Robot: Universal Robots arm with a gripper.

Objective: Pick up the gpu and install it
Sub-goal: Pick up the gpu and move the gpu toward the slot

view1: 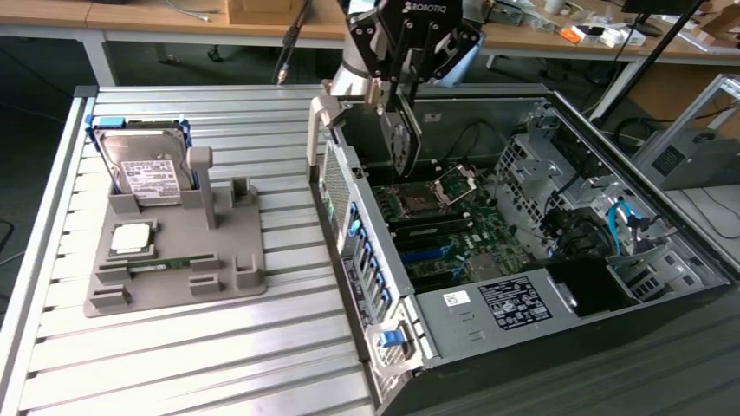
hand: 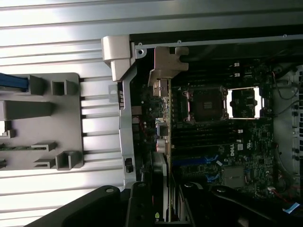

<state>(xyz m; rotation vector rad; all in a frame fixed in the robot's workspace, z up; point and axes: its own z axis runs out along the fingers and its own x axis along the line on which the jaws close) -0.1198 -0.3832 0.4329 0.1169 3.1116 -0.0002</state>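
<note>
Bright light from above, with white glare on the slatted table point(view1: 289, 347) beside the computer case point(view1: 463, 316). Inside the case dim, deep in shadow; in the wrist view, slats outside it washed out.

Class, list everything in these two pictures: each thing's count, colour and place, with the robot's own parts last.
gpu: one, dark with silver bracket, held on edge over the open case.
computer case: one, black and silver, open, exterior view's right.
motherboard: one, dark green, inside the case.
holder: one, grey, on the table, exterior view's left.
hard drive: one, silver with white label, standing in the holder.
memory stick: one, green, lying in the holder.
processor chip: one, silver, flat on the holder.
table: one, silver, slatted, under everything.
end effector: one, black, shut on the gpu.
</note>
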